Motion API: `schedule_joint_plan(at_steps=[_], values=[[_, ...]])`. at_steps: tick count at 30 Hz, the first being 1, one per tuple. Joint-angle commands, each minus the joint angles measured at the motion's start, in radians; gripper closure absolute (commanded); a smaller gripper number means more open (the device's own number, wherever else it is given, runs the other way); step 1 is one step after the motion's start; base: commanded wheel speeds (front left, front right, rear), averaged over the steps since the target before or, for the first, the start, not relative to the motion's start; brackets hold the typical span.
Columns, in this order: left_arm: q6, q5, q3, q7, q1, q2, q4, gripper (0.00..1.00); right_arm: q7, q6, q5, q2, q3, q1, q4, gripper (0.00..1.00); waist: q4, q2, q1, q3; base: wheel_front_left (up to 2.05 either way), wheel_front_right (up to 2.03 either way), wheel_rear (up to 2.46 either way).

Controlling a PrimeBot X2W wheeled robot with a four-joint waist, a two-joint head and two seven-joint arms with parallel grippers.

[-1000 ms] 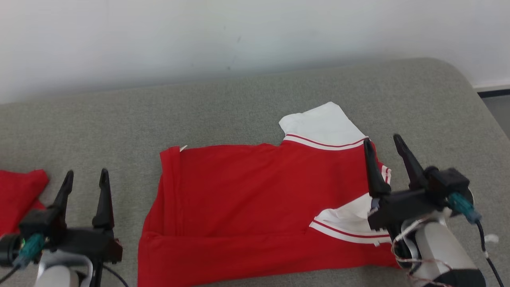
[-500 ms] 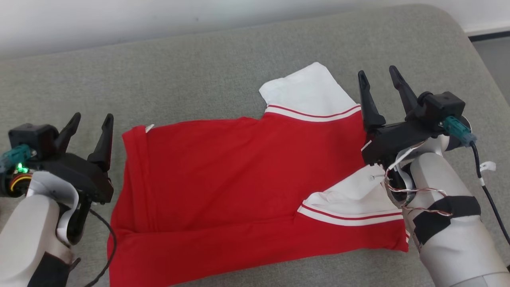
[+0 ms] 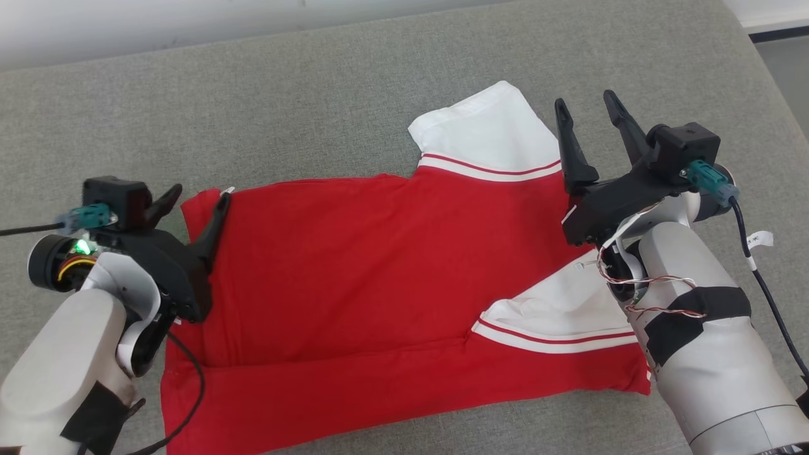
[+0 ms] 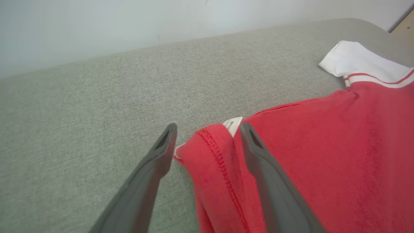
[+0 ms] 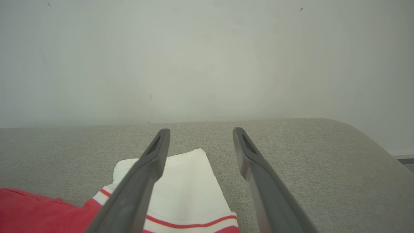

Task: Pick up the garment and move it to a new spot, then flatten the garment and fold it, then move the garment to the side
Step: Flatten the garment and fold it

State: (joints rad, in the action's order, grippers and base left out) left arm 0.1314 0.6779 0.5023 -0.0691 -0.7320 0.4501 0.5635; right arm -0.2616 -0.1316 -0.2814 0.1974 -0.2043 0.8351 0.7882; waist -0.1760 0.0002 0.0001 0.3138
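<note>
- The red polo shirt [image 3: 354,272] lies flat on the grey upholstered cushion [image 3: 316,88], about midway between the two arms in the head view.
- Its long axis runs left to right across that view. The stitched hem end points toward the robot's left, and the white sleeves point toward its right.
- The far sleeve [image 3: 486,129] juts out toward the wall [image 5: 207,58]. The near sleeve [image 3: 556,316] is folded in over the red body, its red-striped cuff slanting across it.
- A crease runs lengthwise close to the shirt's near edge.
- The left gripper [image 3: 199,193] is at the far corner of the hem with its fingers spread apart.
- In the left wrist view, that corner and its small white label [image 4: 233,125] sit between the two fingers. One finger is over bare cushion and the other over red cloth.
- Nothing is clamped in the left gripper. I cannot tell whether its tips touch the fabric.
- The right gripper [image 3: 583,98] is just beside the far sleeve, at the shirt's right end. Its fingers are parted and point toward the wall, with nothing in them.
- In the right wrist view, one finger crosses the white sleeve and the other crosses bare cushion.
</note>
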Motion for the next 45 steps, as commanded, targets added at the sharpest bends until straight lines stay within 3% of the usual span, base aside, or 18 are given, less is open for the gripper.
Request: schedule_joint_plan(at_steps=[1,11,12,13,14,15,27,37,45], values=[[-0.002,-0.013,0.026,-0.014,-0.022,0.012,0.017,0.00,-0.004,0.002,0.002,-0.005,-0.004,0.010,0.004,0.00,-0.002,-0.0002,-0.0001,0.002,0.00,0.00,0.00],[-0.002,-0.037,0.101,0.004,-0.081,0.029,0.100,0.00,-0.004,0.002,-0.007,-0.010,-0.021,0.028,0.010,0.00,-0.025,-0.0002,-0.0001,0.016,0.00,0.00,0.00],[-0.002,-0.036,0.104,0.006,-0.087,0.028,0.110,0.12,-0.004,0.002,-0.008,-0.008,-0.022,0.028,0.011,0.00,-0.027,-0.0002,-0.0001,0.017,0.00,0.00,0.00],[-0.002,-0.030,0.104,0.006,-0.093,0.025,0.121,0.55,-0.004,0.002,-0.008,-0.007,-0.023,0.028,0.012,0.00,-0.028,-0.0002,-0.0001,0.018,0.00,0.00,0.00],[-0.002,-0.023,0.100,0.004,-0.096,0.025,0.134,0.82,-0.004,0.002,-0.007,-0.007,-0.024,0.029,0.013,0.00,-0.029,-0.0002,-0.0001,0.018,0.00,0.00,0.00],[-0.002,-0.026,0.100,0.010,-0.101,0.027,0.146,1.00,-0.004,0.002,-0.006,-0.006,-0.025,0.030,0.014,0.00,-0.030,-0.0002,-0.0001,0.020,0.00,0.00,0.00],[-0.002,0.042,0.096,0.063,-0.093,-0.006,0.118,1.00,-0.004,0.002,0.005,0.015,-0.052,0.060,0.089,0.00,0.008,-0.0002,-0.0001,0.021,0.00,0.00,0.00],[-0.018,0.052,0.092,0.114,-0.093,-0.037,0.066,1.00,0.050,0.002,-0.015,0.042,-0.087,0.241,0.304,0.00,0.099,-0.0002,-0.0001,0.092,0.00,0.00,0.00],[-0.042,0.032,0.110,0.138,-0.113,-0.076,-0.010,1.00,0.163,0.002,0.004,0.080,-0.091,0.390,0.446,0.00,0.168,-0.0002,-0.0001,0.182,0.00,0.00,0.00]])
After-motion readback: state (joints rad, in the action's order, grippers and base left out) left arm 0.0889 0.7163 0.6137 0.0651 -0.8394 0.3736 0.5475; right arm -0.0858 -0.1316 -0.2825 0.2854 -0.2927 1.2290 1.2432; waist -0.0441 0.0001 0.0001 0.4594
